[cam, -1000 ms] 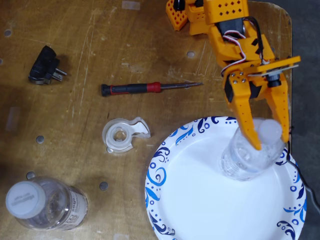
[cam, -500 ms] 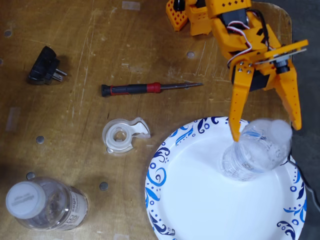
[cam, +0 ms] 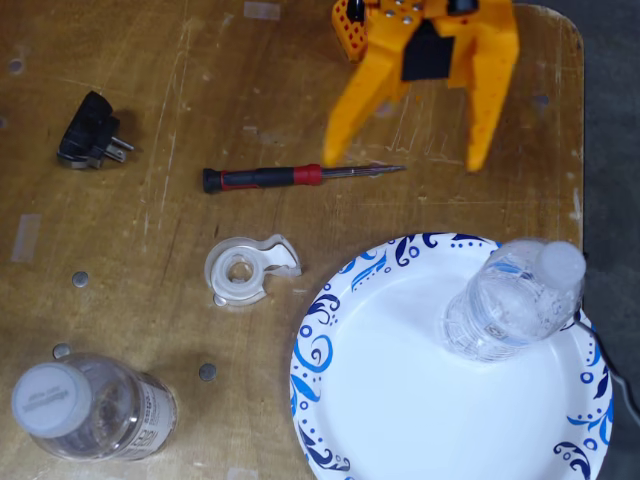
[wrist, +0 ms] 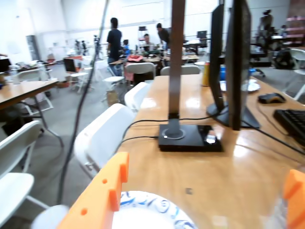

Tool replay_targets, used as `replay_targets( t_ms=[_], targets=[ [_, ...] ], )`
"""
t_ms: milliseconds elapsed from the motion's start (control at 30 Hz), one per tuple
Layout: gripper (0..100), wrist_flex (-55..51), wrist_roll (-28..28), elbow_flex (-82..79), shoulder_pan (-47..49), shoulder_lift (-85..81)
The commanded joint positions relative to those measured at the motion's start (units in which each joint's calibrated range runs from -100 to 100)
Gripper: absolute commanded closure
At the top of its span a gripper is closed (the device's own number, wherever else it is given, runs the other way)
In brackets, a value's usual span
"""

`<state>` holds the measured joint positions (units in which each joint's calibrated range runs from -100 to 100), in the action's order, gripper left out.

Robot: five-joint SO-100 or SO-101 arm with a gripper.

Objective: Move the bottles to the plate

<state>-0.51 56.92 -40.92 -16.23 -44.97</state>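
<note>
In the fixed view my orange gripper is open and empty above the table, just beyond the far rim of the plate. The white plate has blue swirls on its rim. A clear bottle with a blue-and-white label stands upright on the plate's right side. The wider bottle with a white black-printed label stands on the table at the bottom left, well away from the plate. In the wrist view the gripper has its orange fingers wide apart, with the plate's rim below them.
A clear tape dispenser, a red-and-black screwdriver and a black plug adapter lie on the wooden table. The wrist view shows a lamp base, monitors, a keyboard and white chairs at the table's left edge.
</note>
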Motion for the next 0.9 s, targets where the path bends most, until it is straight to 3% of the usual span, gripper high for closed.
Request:
replay_targets(
  t_ms=[0,200,567,867],
  targets=[
    [66,-0.7,-0.1,6.0,-11.8,2.5],
    [66,-0.6,-0.1,16.6,-18.9,16.5],
    [65,-0.7,-0.3,59.4,-21.7,57.0],
    [56,-1.4,-2.7,77.7,-23.8,75.3]
  ],
)
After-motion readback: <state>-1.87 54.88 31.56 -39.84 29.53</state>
